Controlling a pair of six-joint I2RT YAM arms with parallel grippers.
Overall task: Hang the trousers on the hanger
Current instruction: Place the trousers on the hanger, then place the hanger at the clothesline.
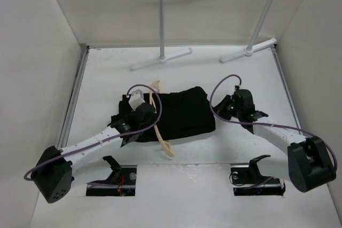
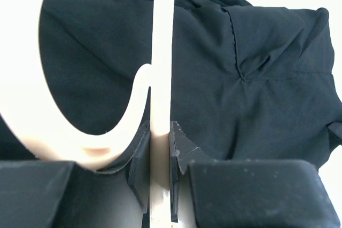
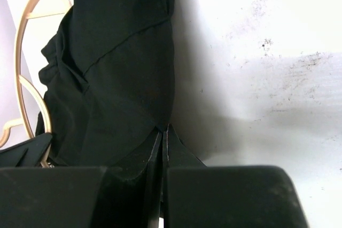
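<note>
Trousers (image 1: 184, 113): black soft cloth, folded into a creased, roughly rectangular bundle, flat at frame centre in top view. Hanger (image 1: 164, 145): slim light tan plastic, runs top to bottom across the bundle's left part, lower end past the cloth; black cloth on both sides of its bar (image 2: 160, 78).

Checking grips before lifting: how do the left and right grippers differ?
The left gripper has its jaws clamped on the hanger bar, held slightly apart by it; the right gripper has its jaws fully closed at the edge of the trousers. The left is at the cloth's left end, the right at its right end. Both sit low.
</note>
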